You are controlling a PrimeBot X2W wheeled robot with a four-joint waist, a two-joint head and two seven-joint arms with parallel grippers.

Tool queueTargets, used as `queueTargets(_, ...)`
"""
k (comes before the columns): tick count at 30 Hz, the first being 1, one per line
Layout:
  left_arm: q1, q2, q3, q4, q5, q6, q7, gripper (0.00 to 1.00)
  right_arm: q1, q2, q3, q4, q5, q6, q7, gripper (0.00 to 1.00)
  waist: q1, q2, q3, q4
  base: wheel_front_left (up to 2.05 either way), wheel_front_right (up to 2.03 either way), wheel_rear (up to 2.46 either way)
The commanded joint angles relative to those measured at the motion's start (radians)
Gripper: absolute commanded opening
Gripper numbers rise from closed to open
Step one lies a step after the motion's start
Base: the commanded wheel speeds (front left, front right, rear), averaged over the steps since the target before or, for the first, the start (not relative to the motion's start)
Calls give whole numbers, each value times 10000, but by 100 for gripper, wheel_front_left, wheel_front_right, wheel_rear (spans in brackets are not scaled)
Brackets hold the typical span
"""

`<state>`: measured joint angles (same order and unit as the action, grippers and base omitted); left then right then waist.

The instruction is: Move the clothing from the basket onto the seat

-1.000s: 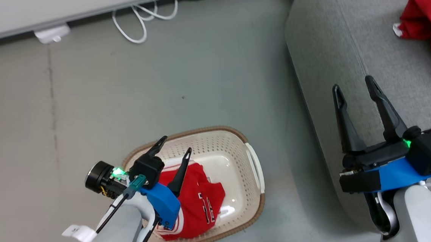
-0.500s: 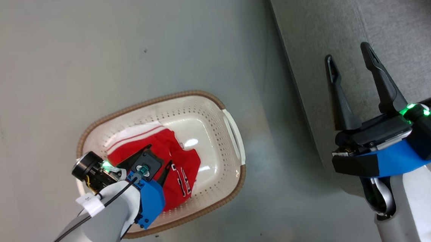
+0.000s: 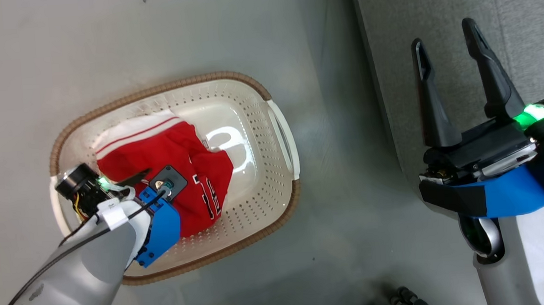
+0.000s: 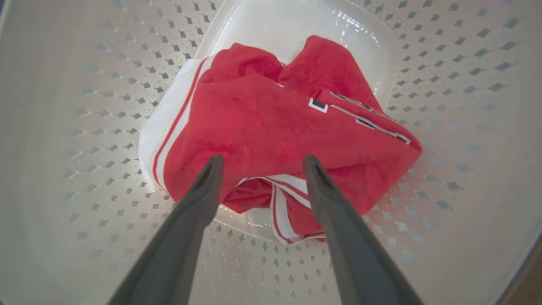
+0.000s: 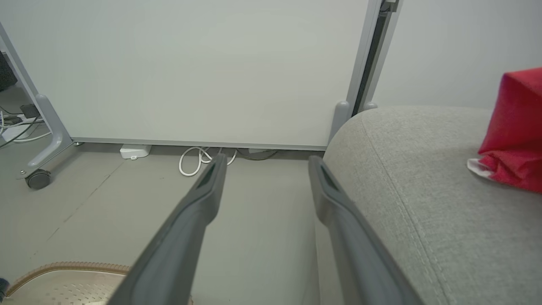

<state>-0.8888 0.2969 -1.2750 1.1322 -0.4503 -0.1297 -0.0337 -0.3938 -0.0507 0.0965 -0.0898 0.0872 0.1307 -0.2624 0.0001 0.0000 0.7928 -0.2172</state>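
A red garment (image 3: 176, 149) with a white striped panel lies crumpled in the cream basket (image 3: 268, 95) on the floor. My left gripper (image 3: 139, 177) points down into the basket, and my wrist covers most of it in the head view. In the left wrist view this gripper (image 4: 262, 160) is open, its fingers straddling the garment (image 4: 262, 114) just above the fabric, inside the basket (image 4: 84, 127). My right gripper (image 3: 443, 33) hangs open and empty over the left edge of the grey seat (image 3: 389, 44). A second red garment (image 5: 514, 131) lies on the seat (image 5: 423, 190).
Grey floor surrounds the basket. A narrow strip of floor separates the basket from the seat. In the right wrist view a white panel on a wheeled foot (image 5: 38, 178) stands behind, with white cables (image 5: 199, 159) and a white adapter (image 5: 135, 150) at its base.
The head camera has tilted down, so the picture shifted. My left gripper has turned downward and sunk into the basket over the garment. The right gripper stays open.
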Motion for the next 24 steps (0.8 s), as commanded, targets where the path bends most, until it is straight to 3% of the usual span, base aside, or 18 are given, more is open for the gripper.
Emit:
queueTargets(1, -271, 56, -39, 40, 197, -9, 215, 100, -216, 6, 16, -152, -79, 4, -38, 100, -1, 0, 399, -76, 0, 0, 0)
queueTargets(10, -666, 303, -75, 107, 1625, -9, 842, 100, -428, 6, 106, -521, -137, 2, -38, 100, -1, 0, 1120, -229, 0, 0, 0)
queueTargets(24, -1641, 252, -76, 755, 2189, -9, 516, 100, -178, 4, 127, -1500, -265, 2, -38, 100, -1, 0, 2190, -431, 0, 0, 0)
